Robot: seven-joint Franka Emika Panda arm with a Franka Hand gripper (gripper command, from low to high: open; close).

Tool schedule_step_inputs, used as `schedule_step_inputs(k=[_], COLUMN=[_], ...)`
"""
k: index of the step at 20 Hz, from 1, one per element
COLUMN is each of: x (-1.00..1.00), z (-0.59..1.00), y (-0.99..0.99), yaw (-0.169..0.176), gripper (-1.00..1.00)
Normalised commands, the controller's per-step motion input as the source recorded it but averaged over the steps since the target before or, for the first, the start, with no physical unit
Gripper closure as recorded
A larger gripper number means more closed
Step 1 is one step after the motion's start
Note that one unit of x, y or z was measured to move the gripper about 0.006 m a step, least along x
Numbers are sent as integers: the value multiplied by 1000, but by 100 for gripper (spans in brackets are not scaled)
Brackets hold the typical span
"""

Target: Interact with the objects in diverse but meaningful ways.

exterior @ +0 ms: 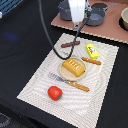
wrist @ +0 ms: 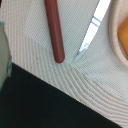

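Woven cream placemat [exterior: 37,82] on a dark table [exterior: 20,30], fine ribbed weave plain in the wrist view. Sausage [exterior: 70,44]: thin, dark red-brown, smooth rod with a rounded end, lying in the upper middle of the frame on the mat's far edge. Ridged orange-yellow pastry [exterior: 74,67] sits on a round plate [exterior: 64,72] at centre; yellow block [exterior: 92,51] to the upper right; red tomato [exterior: 55,92] at lower centre. Knife [exterior: 91,61] blade, flat and silvery, lies near the sausage. Gripper [exterior: 76,24] hangs above the sausage; cannot tell how far open; nothing seen held.
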Motion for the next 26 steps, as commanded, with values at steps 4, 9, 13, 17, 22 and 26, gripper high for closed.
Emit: schedule_step_inputs(k=[4,9,13,17,22,26], x=[692,705,609,525,443,241], z=[236,110,1,-36,-122,-252], y=[-410,-493,-599,-506,-474,-220], yaw=[-138,-111,-58,-39,-36,-8], gripper=[-100,-100,-100,-100,-100,-100])
